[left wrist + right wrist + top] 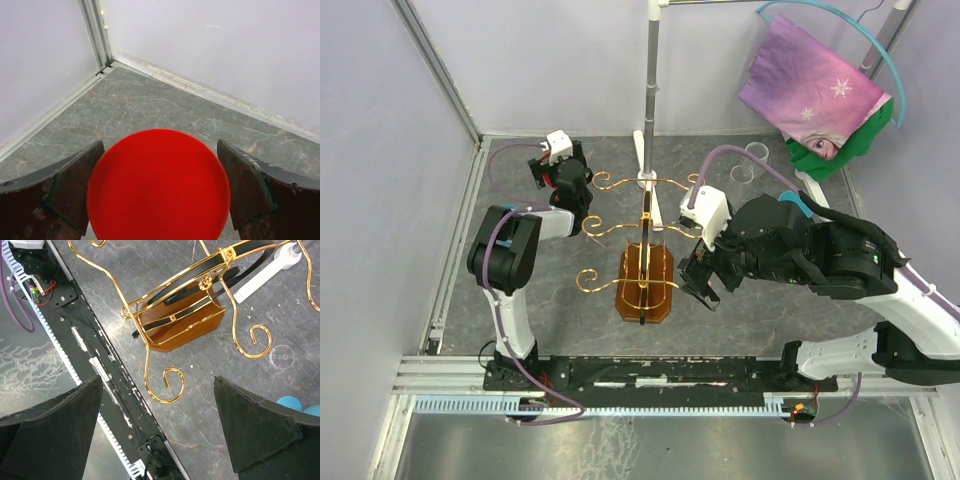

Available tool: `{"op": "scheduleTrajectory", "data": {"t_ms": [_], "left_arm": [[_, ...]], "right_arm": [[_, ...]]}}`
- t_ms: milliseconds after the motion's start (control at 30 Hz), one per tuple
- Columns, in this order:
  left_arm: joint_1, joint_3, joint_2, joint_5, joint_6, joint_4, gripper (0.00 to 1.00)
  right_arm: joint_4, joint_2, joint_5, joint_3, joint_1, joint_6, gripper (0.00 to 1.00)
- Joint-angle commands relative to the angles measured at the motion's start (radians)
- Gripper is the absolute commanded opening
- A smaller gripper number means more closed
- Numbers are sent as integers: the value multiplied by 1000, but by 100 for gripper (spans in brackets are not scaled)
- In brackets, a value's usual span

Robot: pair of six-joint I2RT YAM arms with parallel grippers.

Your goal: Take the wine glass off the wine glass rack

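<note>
Left of the wine glass rack, confirm your wide-spread left gripper truly pinches the wine glass, which is unclear here; right gripper gapes empty.

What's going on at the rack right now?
The left gripper is by the back-left corner with a red round object between its fingers; I cannot tell whether that is the wine glass. The right gripper hangs open and empty above the gold wire rack with curled arms, where no glass shows.
</note>
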Motion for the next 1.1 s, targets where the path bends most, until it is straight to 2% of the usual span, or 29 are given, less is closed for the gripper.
{"op": "scheduleTrajectory", "data": {"t_ms": [0,400,567,633,800,933,1067], "left_arm": [[-7,17,-124,20,-65,-56,99],[-11,76,-256,73,-126,-270,99],[-14,180,-324,109,-115,-455,99],[-15,226,-371,114,-141,-566,99],[-15,360,-488,151,-211,-931,99],[-15,484,-564,270,-298,-1215,99],[-15,623,-585,422,-353,-1493,99]], "right_arm": [[80,-22,-11,-7,-17,4,100],[148,-42,35,-6,-31,0,100],[162,-25,106,15,-70,34,100],[130,9,122,56,-136,70,100],[2,153,43,224,-377,147,100],[-44,251,-9,339,-516,177,100],[11,281,-146,322,-659,226,100]]}}
